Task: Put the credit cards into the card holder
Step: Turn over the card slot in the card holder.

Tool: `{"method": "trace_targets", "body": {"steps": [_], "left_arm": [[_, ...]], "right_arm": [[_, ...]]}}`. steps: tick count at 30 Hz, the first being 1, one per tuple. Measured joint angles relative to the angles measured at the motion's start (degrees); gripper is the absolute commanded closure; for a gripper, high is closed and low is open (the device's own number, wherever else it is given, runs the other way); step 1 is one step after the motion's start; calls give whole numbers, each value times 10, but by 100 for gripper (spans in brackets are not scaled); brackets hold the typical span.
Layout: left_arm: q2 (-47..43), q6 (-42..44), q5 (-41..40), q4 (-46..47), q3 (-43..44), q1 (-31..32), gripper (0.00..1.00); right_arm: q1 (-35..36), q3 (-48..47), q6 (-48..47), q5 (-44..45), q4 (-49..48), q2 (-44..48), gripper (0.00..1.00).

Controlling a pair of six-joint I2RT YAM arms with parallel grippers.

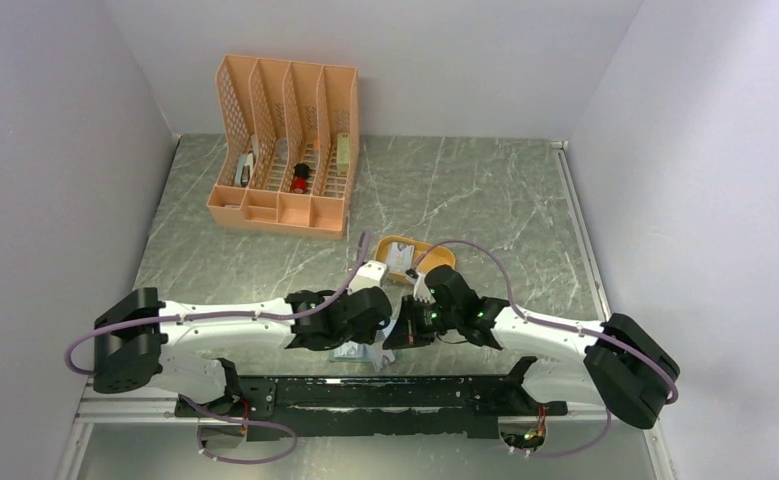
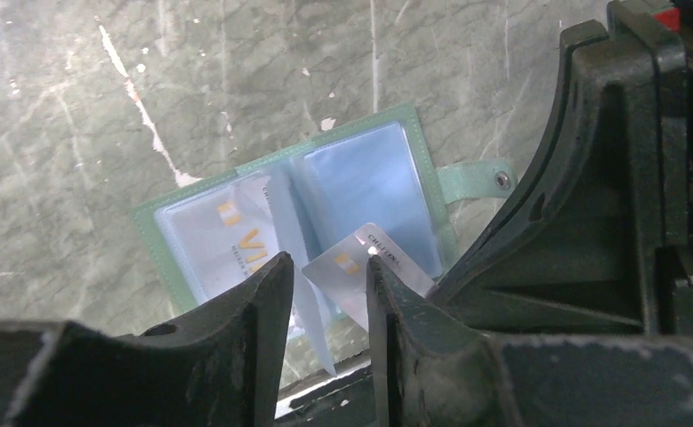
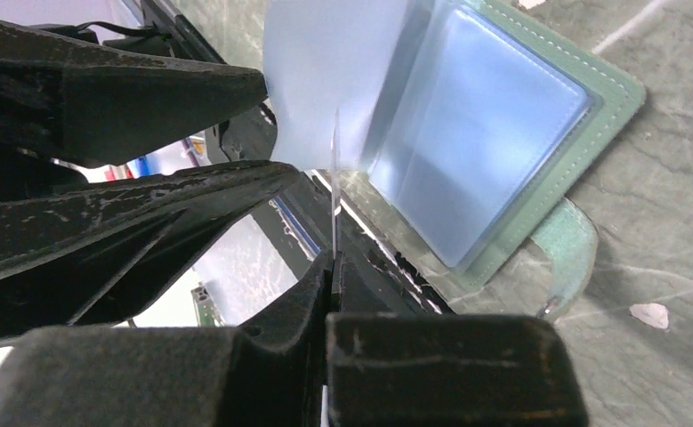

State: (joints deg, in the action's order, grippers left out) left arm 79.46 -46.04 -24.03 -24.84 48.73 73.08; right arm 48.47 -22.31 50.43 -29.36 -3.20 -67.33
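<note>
**Card poised at the open holder**

Your right hand (image 3: 332,262) is clamped on one card (image 2: 360,262), pale grey with an orange mark, its corner over the holder (image 2: 414,142). The holder lies open at the worktop's (image 2: 76,107) near edge: sage-green border, bluish clear sleeves (image 2: 369,178), snap tab (image 2: 476,178) out to one side. A second card (image 2: 227,236) sits in a sleeve. Your left hand (image 2: 327,267) is partly open around a lifted leaf (image 2: 311,311); whether it grips the leaf is unclear.

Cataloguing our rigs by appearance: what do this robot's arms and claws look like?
Left arm and right arm: white shells, black joints and bases, lilac cables looping alongside, tiny green lights at the wrists. Left claw and right claw: matte black, tapering, scuffed.
</note>
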Motion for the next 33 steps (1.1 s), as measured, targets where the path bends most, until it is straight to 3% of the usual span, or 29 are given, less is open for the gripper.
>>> {"method": "trace_targets", "body": {"steps": [10,18,27,33], "left_arm": [[-85,-16,-31,-37,-32,0,59],[-89,-24,-38,-37,-65,0,71],[-44,-31,-38,-19,-110,-15,84],[-36,-43,-39,-11,-121,-21,85]], "right_arm": [[20,-35,1,15,-5,-56,100],[43,-57,2,31,-8,-93,100],[45,-52,10,104,45,21,100],[42,-19,35,123,44,33,100]]}}
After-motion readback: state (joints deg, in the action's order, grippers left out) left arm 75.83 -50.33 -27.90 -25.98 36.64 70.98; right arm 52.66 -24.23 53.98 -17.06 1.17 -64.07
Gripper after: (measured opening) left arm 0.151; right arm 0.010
